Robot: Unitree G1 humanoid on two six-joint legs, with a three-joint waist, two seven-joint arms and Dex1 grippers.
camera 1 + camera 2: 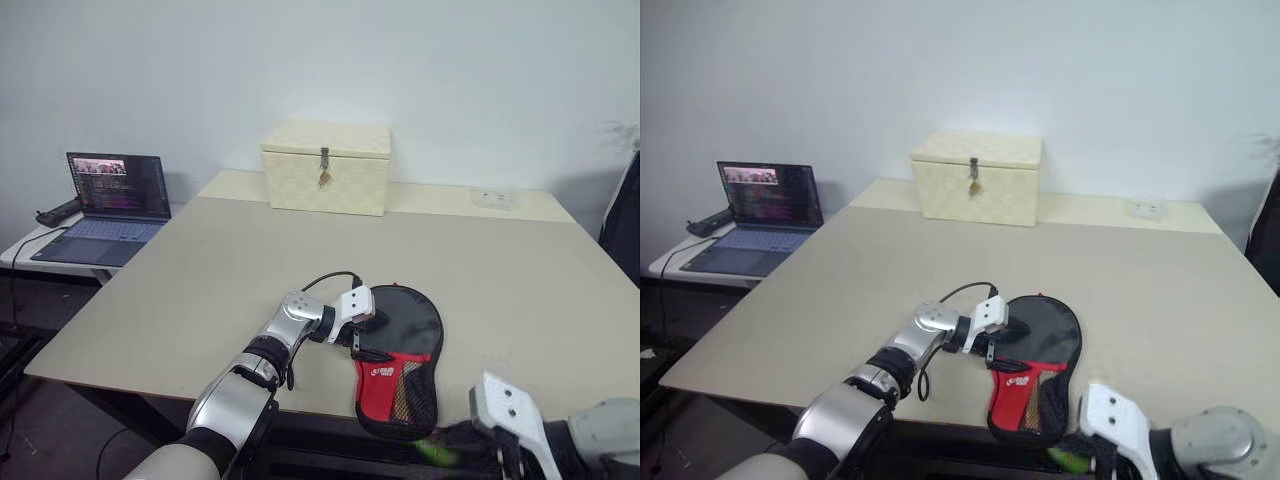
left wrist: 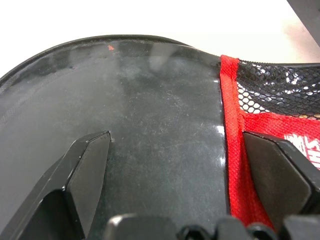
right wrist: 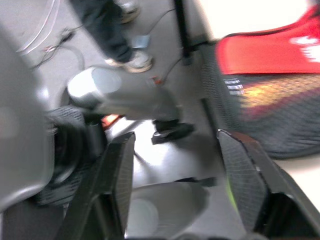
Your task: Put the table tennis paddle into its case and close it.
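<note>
The case [image 1: 385,385] lies flat near the table's front edge, black round part away from me, red logo part and mesh toward me. The table tennis paddle lies in it; its face is hidden under the glossy black cover, and the handle is hidden under the red part and mesh. My left gripper [image 2: 177,142] is open at the case's left side. One finger [image 2: 87,165] is over the black cover, the other over the red fabric [image 2: 232,150]. My right gripper [image 3: 177,137] hangs open below the table's front edge, beside the case's mesh end [image 3: 280,115], with nothing between its fingers.
A cream latched box [image 1: 326,167] stands at the table's far side, with a small clear item [image 1: 495,198] to its right. An open laptop [image 1: 115,205] sits on a side table at the left. A person's feet [image 3: 132,60] stand on the floor beneath.
</note>
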